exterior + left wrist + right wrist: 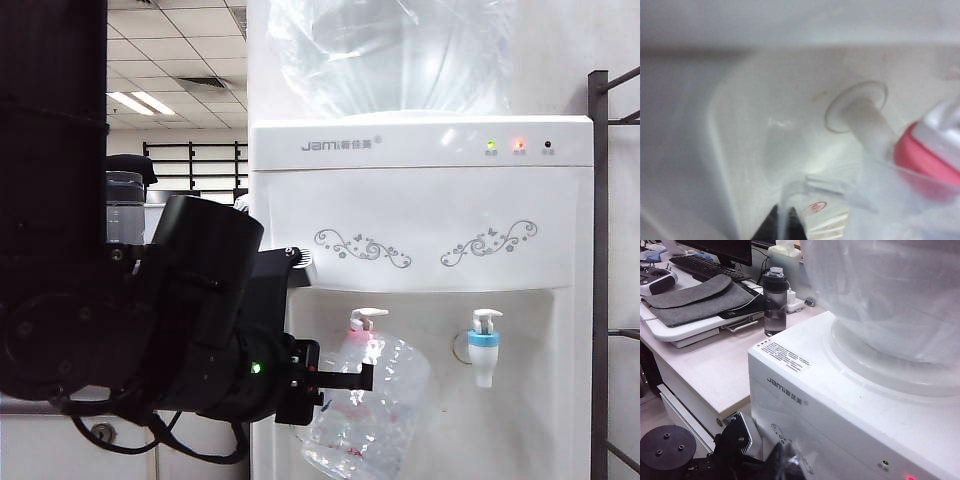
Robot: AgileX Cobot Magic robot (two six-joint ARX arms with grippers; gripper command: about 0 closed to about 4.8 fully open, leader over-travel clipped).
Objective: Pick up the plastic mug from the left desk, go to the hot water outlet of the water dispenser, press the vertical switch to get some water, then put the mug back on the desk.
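I count two taps on the one water dispenser point(420, 200): the hot water outlet point(362, 335) and a blue-collared tap point(484, 345). My left gripper point(368, 377) is clenched on the single plastic mug point(370, 410), tilted beneath the red tap. My right gripper point(785, 465) is clenched empty above the worktop point(715, 365), where one bottle point(775, 302) stands.

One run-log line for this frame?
stage: mug at tap | left end effector: shut on plastic mug, tilted under hot water outlet | right end effector: shut, idle
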